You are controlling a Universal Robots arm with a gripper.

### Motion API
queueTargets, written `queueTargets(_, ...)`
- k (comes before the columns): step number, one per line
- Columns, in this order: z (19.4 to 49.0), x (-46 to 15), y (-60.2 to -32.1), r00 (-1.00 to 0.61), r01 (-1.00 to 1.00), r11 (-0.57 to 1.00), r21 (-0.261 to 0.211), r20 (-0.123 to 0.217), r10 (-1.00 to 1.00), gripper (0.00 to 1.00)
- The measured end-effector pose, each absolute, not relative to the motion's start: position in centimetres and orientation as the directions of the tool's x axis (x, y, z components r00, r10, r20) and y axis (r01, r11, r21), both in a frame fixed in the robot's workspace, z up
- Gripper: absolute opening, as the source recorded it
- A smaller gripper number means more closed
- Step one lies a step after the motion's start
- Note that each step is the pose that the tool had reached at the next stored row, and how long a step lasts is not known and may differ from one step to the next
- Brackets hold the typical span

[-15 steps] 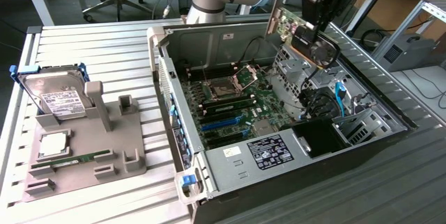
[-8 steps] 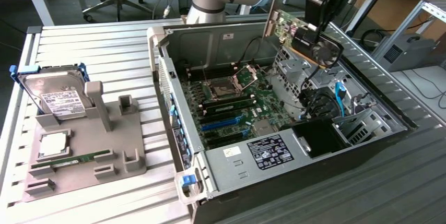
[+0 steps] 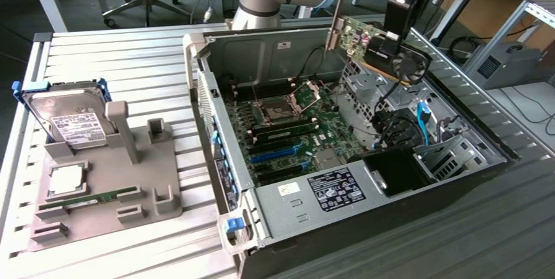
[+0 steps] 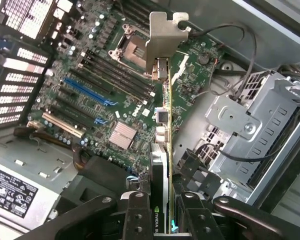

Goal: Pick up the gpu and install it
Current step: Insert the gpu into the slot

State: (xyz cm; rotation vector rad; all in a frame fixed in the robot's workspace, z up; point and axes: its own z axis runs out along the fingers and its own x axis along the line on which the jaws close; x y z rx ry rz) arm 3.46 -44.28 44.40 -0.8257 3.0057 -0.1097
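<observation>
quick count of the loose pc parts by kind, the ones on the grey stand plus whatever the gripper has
gpu: 1, held in the gripper
hard drive: 1
memory stick: 1
square silver chip: 1
total: 4

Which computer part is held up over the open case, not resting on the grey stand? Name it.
The graphics card: green board with silvery bracket, clamped on edge between the fingers. The hard drive and memory stick sit on the stand.
</observation>
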Motion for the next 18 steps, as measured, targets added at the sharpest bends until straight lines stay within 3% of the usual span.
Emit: queueTargets(18,44.40,3.42,-44.25,-0.813,-0.580,0.811,-0.078,-0.001,-0.582,0.27)
